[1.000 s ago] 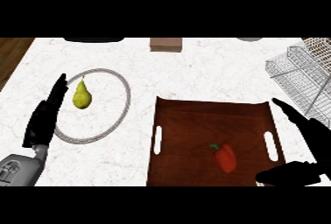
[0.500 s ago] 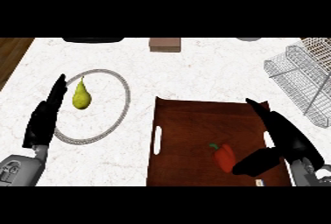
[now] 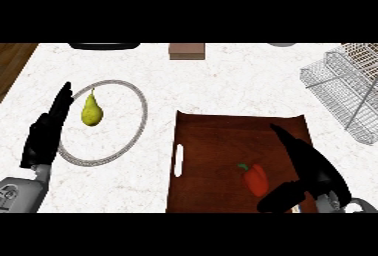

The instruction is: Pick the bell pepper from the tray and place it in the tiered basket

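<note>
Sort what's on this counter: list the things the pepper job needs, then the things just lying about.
For the job:
bell pepper
tray
tiered basket
right hand, open beside the pepper

Just lying about:
pear
plate under the pear
brown block at the far edge
left hand, resting

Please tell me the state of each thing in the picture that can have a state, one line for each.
bell pepper: lying on the tray, not gripped
tray: flat on counter
pear: on the plate
plate: flat on counter
tiered basket: no pepper inside
right hand: open, beside pepper
left hand: open, resting
</note>
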You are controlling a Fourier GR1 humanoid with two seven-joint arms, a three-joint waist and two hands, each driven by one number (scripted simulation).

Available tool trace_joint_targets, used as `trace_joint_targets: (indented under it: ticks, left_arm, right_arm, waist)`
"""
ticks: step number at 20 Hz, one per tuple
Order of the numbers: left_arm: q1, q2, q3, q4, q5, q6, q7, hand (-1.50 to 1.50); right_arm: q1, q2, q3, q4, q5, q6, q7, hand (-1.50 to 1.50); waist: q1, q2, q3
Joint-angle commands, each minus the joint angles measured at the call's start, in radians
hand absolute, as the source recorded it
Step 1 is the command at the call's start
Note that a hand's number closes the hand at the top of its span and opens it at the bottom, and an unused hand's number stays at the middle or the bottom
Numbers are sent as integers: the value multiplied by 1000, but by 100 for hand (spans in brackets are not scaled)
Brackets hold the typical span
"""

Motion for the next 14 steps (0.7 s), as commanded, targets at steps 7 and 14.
trace_joint_targets:
  ticks: [7,14]
  left_arm:
    - [45,-64,-3,-36,-53,6,-21,0]
    - [26,-50,64,31,-60,-45,-39,0]
  right_arm:
    - [-33,35,51,-8,134,86,160,-150]
    - [44,78,79,-6,220,79,128,-150]
  waist:
    - [2,0,0]
    - [-2,0,0]
